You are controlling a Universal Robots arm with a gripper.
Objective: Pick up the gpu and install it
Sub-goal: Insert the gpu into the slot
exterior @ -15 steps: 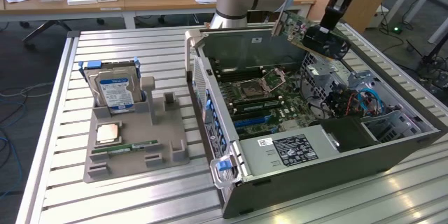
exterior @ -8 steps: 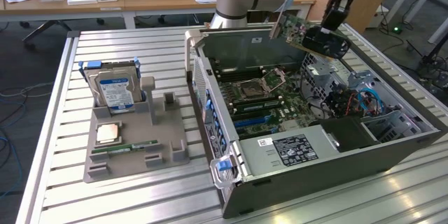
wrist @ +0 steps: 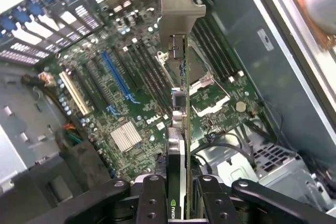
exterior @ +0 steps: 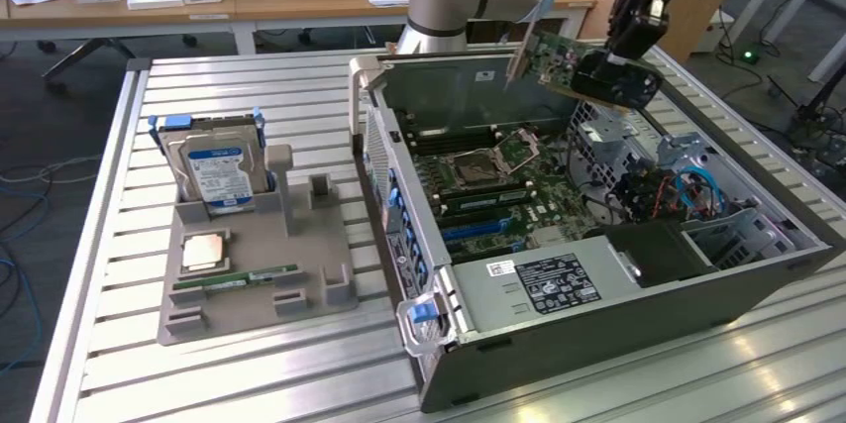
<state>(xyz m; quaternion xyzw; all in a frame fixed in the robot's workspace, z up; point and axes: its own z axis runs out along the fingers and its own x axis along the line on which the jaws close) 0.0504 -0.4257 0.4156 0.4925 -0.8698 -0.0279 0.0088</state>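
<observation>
Black claw (exterior: 616,68) pinches the thin green, silver-bracketed gpu (exterior: 556,52) above the open grey computer case (exterior: 595,339); squaring it upright to the slot should ease seating.

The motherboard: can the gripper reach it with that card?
Probably yes. The case lies open on top, and the gripper, shut on the gpu, hangs above the motherboard with nothing between them.

Green gpu (wrist: 179,140) with silver bracket (wrist: 181,9); green motherboard (wrist: 139,109) with blue slot (wrist: 116,77).
</observation>
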